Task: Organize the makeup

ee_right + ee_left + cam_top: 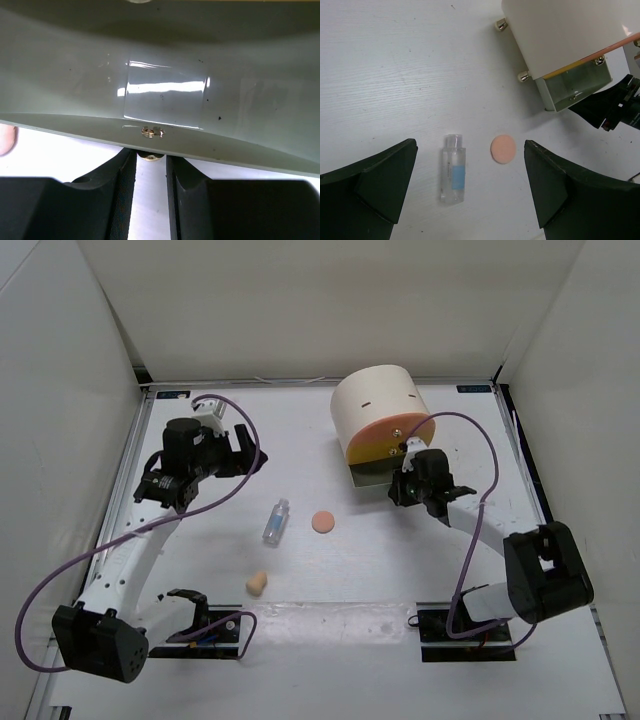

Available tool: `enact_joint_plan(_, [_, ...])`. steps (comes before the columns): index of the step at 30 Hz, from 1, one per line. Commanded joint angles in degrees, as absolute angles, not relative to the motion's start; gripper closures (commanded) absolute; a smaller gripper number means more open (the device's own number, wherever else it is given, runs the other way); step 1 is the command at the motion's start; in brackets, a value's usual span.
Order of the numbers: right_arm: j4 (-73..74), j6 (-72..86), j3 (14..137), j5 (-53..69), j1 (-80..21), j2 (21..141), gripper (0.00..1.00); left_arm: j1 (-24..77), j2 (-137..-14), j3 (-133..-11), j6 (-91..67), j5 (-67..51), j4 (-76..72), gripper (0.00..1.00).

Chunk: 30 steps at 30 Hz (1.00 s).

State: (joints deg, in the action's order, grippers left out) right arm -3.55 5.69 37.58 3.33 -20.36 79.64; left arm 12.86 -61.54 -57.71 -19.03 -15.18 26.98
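Observation:
A clear little bottle (276,522) with a blue label lies on the white table. A peach round puff (323,522) lies just to its right, and a beige egg sponge (257,583) lies nearer the front. My left gripper (248,452) hovers open and empty at the back left. In its wrist view the bottle (453,175) and the puff (503,149) lie between its spread fingers. My right gripper (405,480) is shut on the small gold knob (151,157) of the box's open bottom drawer (165,95). The other cosmetics are out of view.
The large cream cylinder box (380,405) with orange fronts stands at the back centre-right, on gold feet (523,76). Its pulled-out drawer (575,87) looks empty. White walls enclose the table on three sides. Purple cables loop off both arms.

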Motion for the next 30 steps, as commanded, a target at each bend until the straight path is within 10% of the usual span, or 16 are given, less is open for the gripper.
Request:
enact_joint_plan(1, [6.24,7.21,35.25,1.14,-21.45,77.87,0.8,13.01,-59.42,-56.7,-19.86,-14.76,28.12,0.02])
enact_joint_plan(11, [11.94,8.09,37.97,2.02,-22.14,73.66,0.53,13.01,-58.88,-56.34,-20.13,-13.71,28.12,0.02])
enact_joint_plan(15, [13.88,7.03,38.06,2.54,-24.6,70.32,0.01,13.01,-58.71,-56.34,-20.3,-12.66,29.35,0.02])
enact_joint_plan(30, [15.82,10.55,56.76,-10.55,-54.75,85.74,0.08,13.01,-51.35,-54.93,-24.52,-4.05,45.88,0.02])
